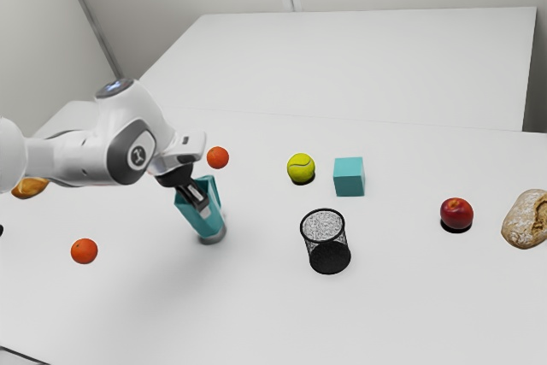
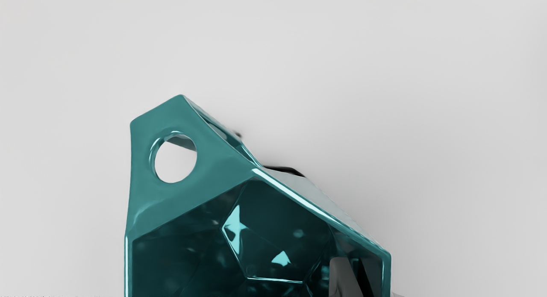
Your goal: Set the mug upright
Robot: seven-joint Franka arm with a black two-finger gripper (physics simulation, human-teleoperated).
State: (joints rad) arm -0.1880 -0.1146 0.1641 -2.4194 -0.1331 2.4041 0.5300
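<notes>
The teal faceted mug is tilted, its open top leaning toward the exterior view's left and its base low over a dark shadow. My gripper reaches down at its rim from the arm's side. In the wrist view I look into the mug, whose handle has a round hole. There the gripper straddles the mug's wall, one finger inside and the other mostly hidden outside, shut on that wall. Whether the base touches the table cannot be made out.
Beyond the mug stand a black mesh cup, a tennis ball and a teal cube. An apple and bread lie at the exterior view's right. Oranges lie on both sides of the mug.
</notes>
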